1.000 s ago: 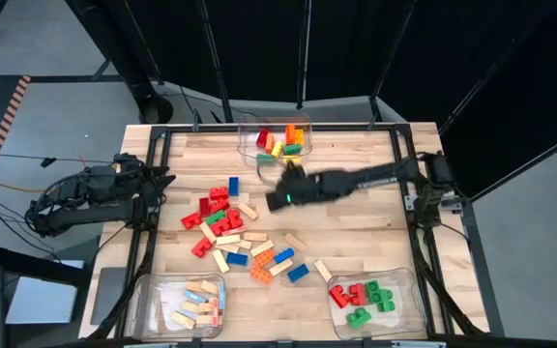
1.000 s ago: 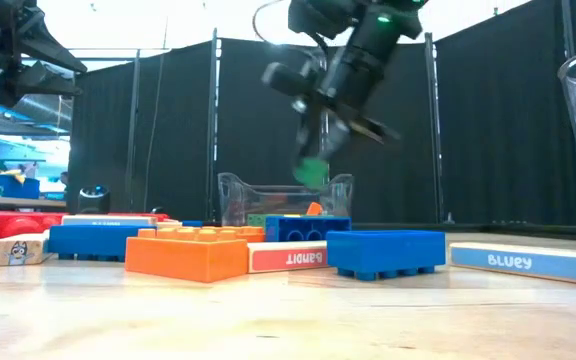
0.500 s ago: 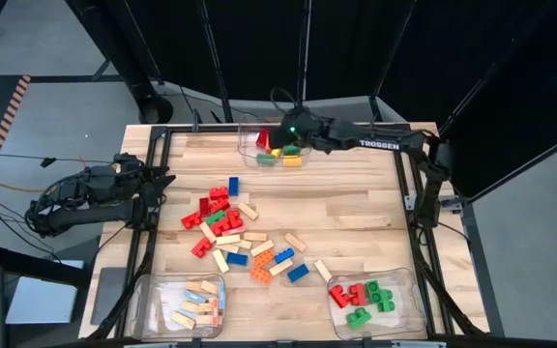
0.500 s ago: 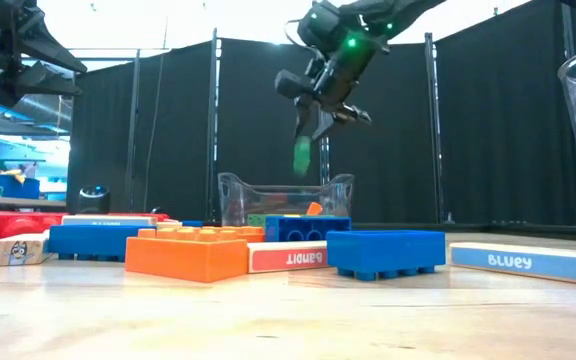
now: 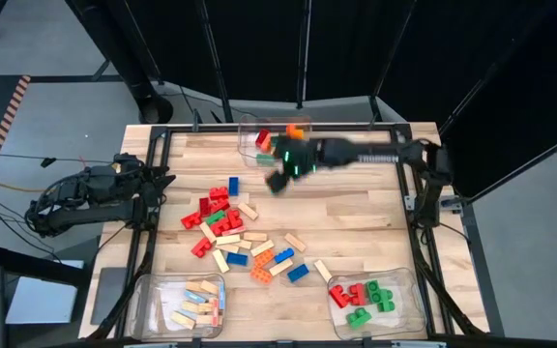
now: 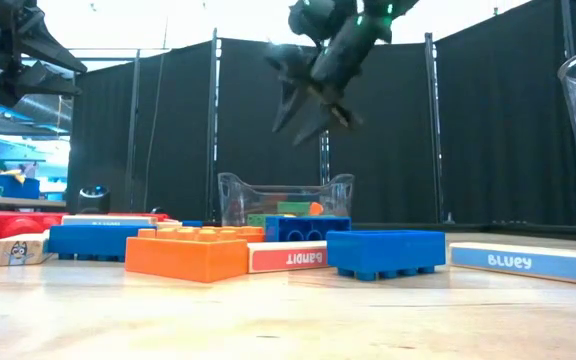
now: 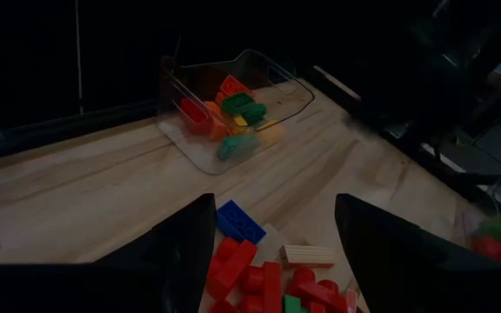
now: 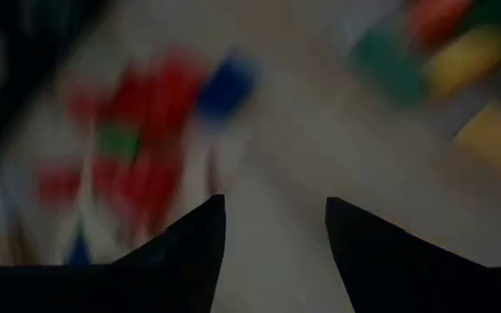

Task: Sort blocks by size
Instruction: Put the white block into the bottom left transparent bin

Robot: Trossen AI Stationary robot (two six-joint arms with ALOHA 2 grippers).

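Note:
The loose blocks lie in a heap in the middle of the table: red, green, blue and orange studded bricks and pale wooden bars. My right gripper hovers open and empty above the table, between the heap and the far clear bin. That bin holds coloured bricks, among them a green one. In the right wrist view the right gripper has nothing between its fingers. My left gripper waits open at the table's left edge, well above the surface.
A clear bin with wooden bars stands at the near left corner. Another clear bin, with red and green bricks, stands at the near right. Bare wood lies to the right of the heap.
My right gripper carried a green brick toward the far edge and over the far bin, then opened. The brick dropped into the bin. The gripper then swung back toward the heap, rolling as it went.

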